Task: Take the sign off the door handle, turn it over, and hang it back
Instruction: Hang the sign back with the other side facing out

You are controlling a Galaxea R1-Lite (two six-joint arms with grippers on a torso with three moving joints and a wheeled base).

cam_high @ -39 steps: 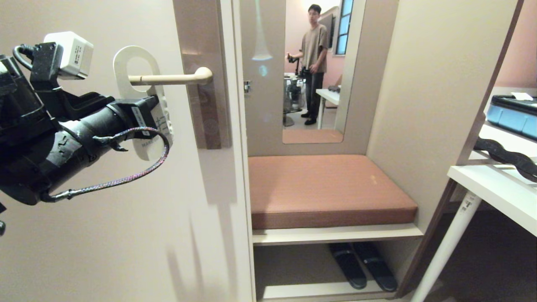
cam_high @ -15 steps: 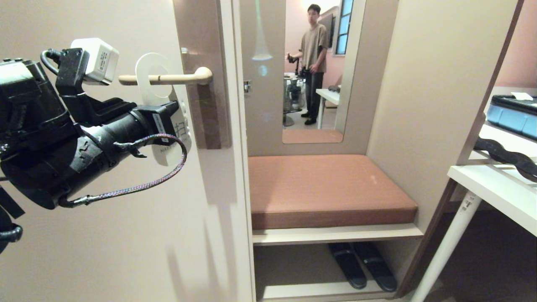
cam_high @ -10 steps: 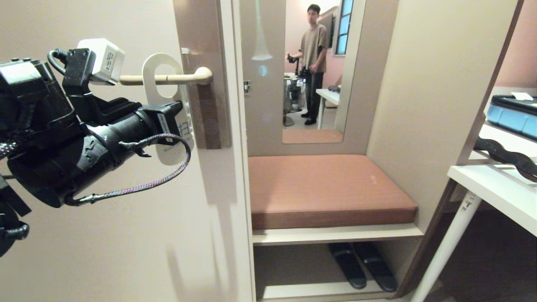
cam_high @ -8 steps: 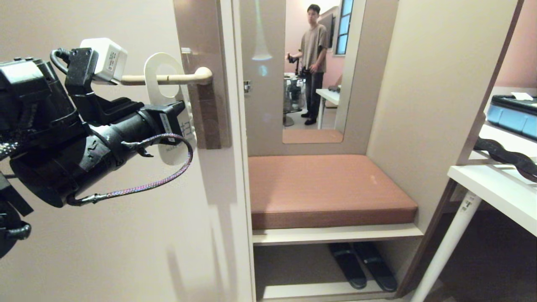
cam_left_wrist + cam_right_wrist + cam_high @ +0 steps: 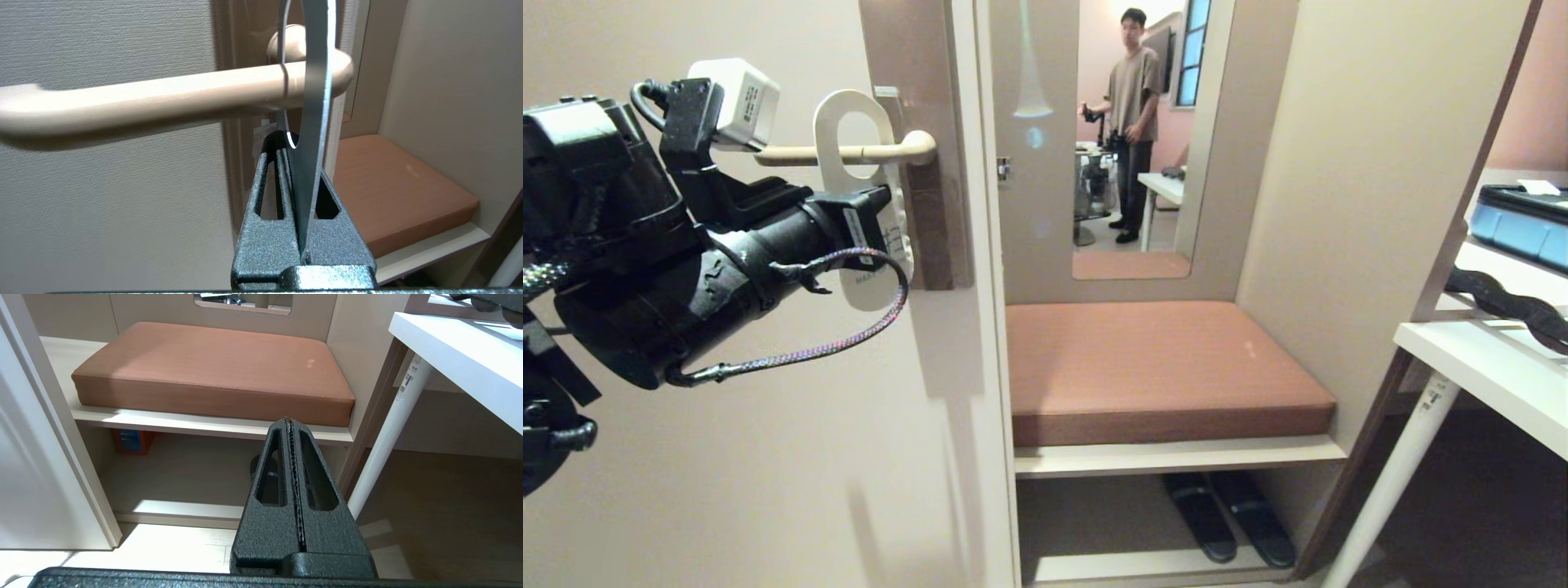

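Beige door: my left end effector (image 5: 300, 171), clamped on the flat white sign (image 5: 862, 175), rehangs it over the cream lever handle (image 5: 849, 152); release follows.

The door handle (image 5: 849, 152) juts leftward from its plate (image 5: 920, 139) on the door (image 5: 727, 457). The sign (image 5: 859, 196) is threaded on the door handle, the lever passing through its hole, near the handle's elbow, with its lower part hanging below. The left gripper (image 5: 882, 233) reaches in from the left of the door handle and below it, its jaws pressed together on the sign's lower part. Right of the door handle stands a niche with a cushion (image 5: 1160, 367) on a shelf (image 5: 1176, 456); slippers (image 5: 1229, 514) lie under that shelf. A mirror (image 5: 1135, 139) hangs above the cushion, a person (image 5: 1134, 98) reflected in it. The right gripper (image 5: 291, 428) hangs low, before the shelf, right of the door.
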